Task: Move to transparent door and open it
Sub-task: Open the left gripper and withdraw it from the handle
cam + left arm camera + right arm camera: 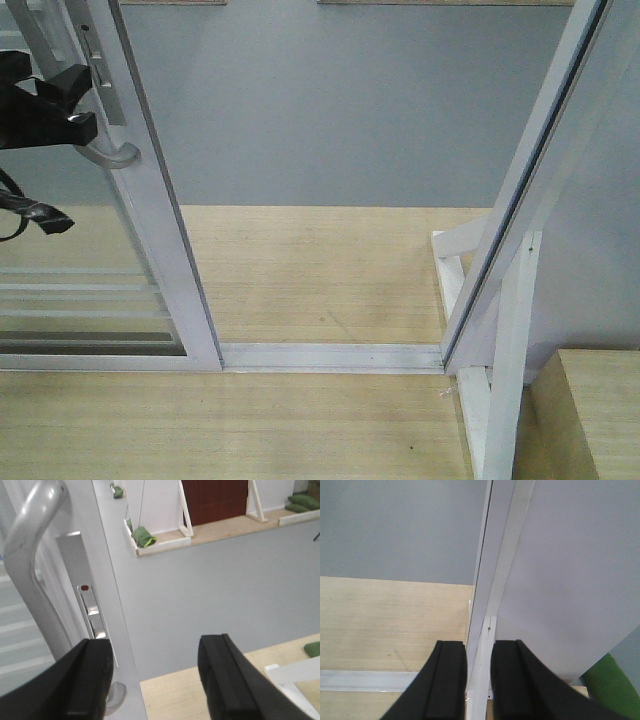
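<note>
The transparent door (150, 200) stands at the left, a white-framed glass panel with thin white bars low down (80, 290). A gap lies between it and the jamb. Its curved silver handle (112, 155) (25, 565) sits on the stile beside a lock plate (92, 610). My left gripper (75, 105) (155, 680) is open at handle height. One finger lies over the stile in front of the handle's lower end, the other out over the doorway, and the stile's edge (127, 670) runs between them. My right gripper (479, 680) hangs over the white jamb, fingers a narrow gap apart, holding nothing.
A white floor track (330, 355) crosses the doorway. The white jamb (530, 180) and its braced support post (505, 380) rise on the right beside a pale wooden box (590, 420). Beyond lies grey floor with green bags (142, 536) and a brown door (215, 500).
</note>
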You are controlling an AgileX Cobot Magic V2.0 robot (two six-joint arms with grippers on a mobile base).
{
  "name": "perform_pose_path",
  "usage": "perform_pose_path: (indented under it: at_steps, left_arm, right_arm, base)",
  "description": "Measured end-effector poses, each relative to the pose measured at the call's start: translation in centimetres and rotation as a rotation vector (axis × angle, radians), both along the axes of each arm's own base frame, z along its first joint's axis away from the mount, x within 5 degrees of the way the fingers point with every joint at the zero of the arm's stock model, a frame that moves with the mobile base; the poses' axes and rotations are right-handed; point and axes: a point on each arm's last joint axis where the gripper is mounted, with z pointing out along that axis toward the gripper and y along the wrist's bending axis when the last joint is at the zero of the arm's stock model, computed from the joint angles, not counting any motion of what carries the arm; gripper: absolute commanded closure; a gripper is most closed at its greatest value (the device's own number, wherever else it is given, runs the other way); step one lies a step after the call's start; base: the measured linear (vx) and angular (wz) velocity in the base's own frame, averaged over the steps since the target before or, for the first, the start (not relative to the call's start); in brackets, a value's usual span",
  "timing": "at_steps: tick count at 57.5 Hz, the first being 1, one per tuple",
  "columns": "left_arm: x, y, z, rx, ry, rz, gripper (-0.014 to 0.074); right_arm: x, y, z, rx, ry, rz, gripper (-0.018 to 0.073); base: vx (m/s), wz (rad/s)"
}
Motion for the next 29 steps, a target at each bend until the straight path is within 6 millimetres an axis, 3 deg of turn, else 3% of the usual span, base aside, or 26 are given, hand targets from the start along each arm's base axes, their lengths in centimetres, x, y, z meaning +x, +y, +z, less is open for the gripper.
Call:
perform_pose_path:
  at_steps: [29]
  left_arm:
    - [-7.1, 1.7, 4.4, -0.016, -0.096, 0.076, 0.0107]
  right_arm:
    - [0.0, 0.0, 0.0, 0.000, 0.002, 0.000, 0.0306]
  base:
    - [0.00, 0.00]
